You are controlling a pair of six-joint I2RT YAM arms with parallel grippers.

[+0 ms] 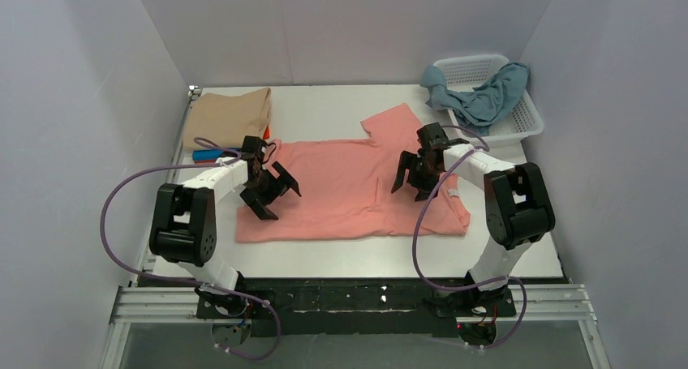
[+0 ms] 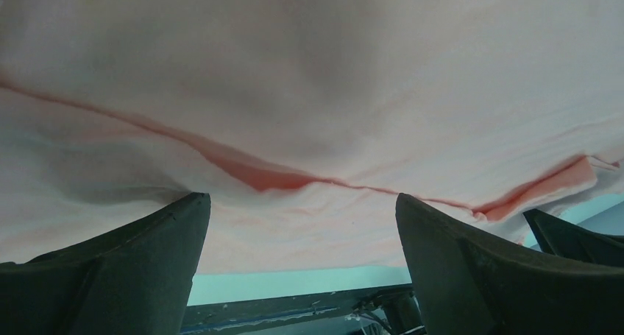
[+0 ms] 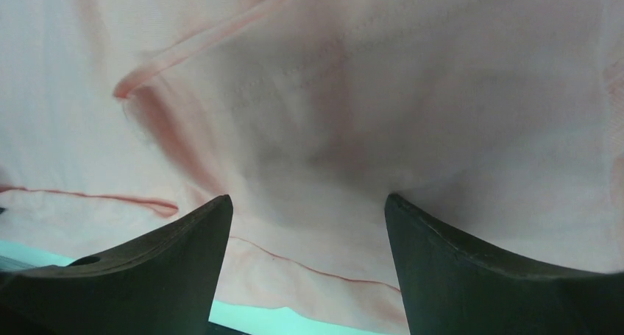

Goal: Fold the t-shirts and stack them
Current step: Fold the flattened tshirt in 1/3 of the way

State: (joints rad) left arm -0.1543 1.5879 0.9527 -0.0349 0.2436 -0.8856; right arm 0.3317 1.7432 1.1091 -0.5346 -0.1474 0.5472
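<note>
A salmon pink t-shirt (image 1: pixel 341 186) lies spread on the white table, one sleeve toward the back. It fills the left wrist view (image 2: pixel 309 77) and the right wrist view (image 3: pixel 368 92). My left gripper (image 1: pixel 276 192) is open just above the shirt's left part, holding nothing. My right gripper (image 1: pixel 412 181) is open above the shirt's right part, holding nothing. A folded beige tan shirt (image 1: pixel 229 113) lies at the back left on a stack, with orange (image 1: pixel 266 131) and bright blue (image 1: pixel 212 153) cloth edges showing beneath. A dusty grey-blue shirt (image 1: pixel 483 97) hangs out of the basket.
A white plastic lattice basket (image 1: pixel 519 122) stands at the back right corner. Grey walls close in the table on three sides. The black front rail (image 1: pixel 357 296) carries both arm bases.
</note>
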